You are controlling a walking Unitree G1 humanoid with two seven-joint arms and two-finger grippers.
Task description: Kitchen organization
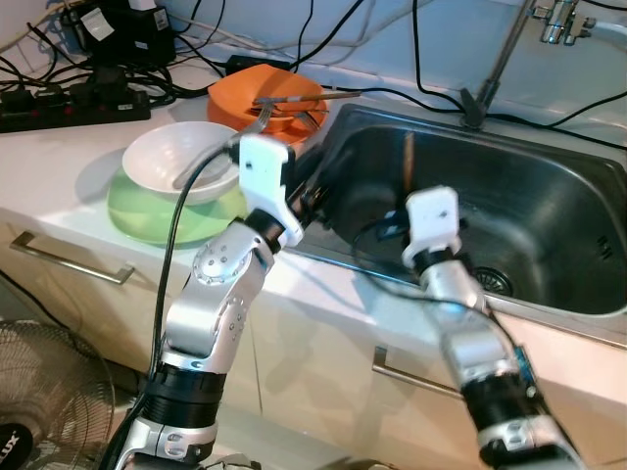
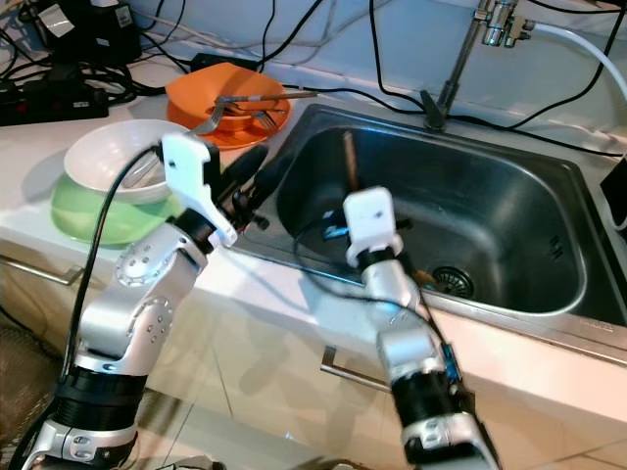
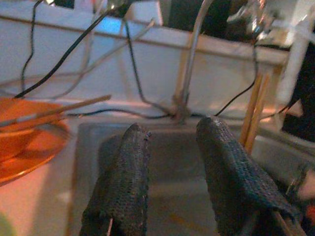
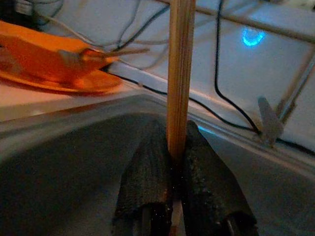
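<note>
Far left on the white counter [image 1: 59,166]: a black power strip [image 1: 69,103] with a tangle of black cables behind it. Just right of that, a white bowl [image 1: 176,162] sitting on a green plate [image 1: 162,215] near the counter's front edge. Behind them, close to the sink's corner, an orange bowl [image 1: 266,98] sits on an orange plate, with a fork and a pair of chopsticks laid across it. The left gripper [image 3: 170,172] reaches over the sink's left rim, between the stacked dishes and the basin; its two black fingers [image 3: 123,182] stand spread apart with nothing between them. The steel sink [image 1: 549,225] takes up the right half of the scene, drain [image 1: 490,281] toward the front, tap [image 2: 495,24] above the back wall and a cable dropping to a foot on the rim. The right gripper [image 4: 178,152] is down inside the basin, fingers pressed together on a pair of wooden chopsticks [image 4: 180,73], which stand nearly upright out of the pinch; in the head views they show as a brown stick [image 1: 409,162] rising above the wrist against the sink's back wall. Below the counter, cabinet fronts with metal handles [image 1: 69,259]; a fan [image 1: 39,392] stands on the floor at lower left.
</note>
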